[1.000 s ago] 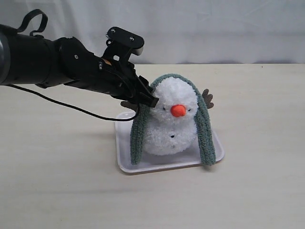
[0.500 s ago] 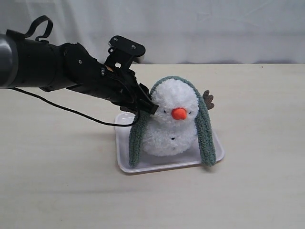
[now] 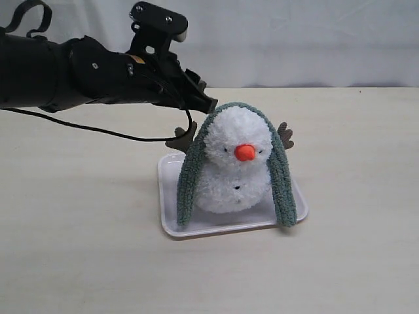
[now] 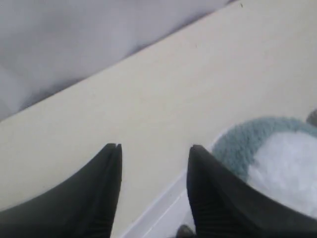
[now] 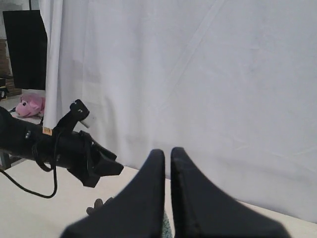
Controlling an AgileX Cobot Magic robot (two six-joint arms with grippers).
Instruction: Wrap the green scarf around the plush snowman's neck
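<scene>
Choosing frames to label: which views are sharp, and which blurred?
Exterior view: sharp, even light, faint shadows by the tray. Left wrist view: soft throughout, scarf and left gripper blurred. Right wrist view: right gripper dark, defocused; curtain clearer.

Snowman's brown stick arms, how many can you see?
2. One brown twig-like arm pokes out on the exterior view's left of the fluffy white plush snowman, the other on its right; the fuzzy green scarf partly hides both.
</scene>
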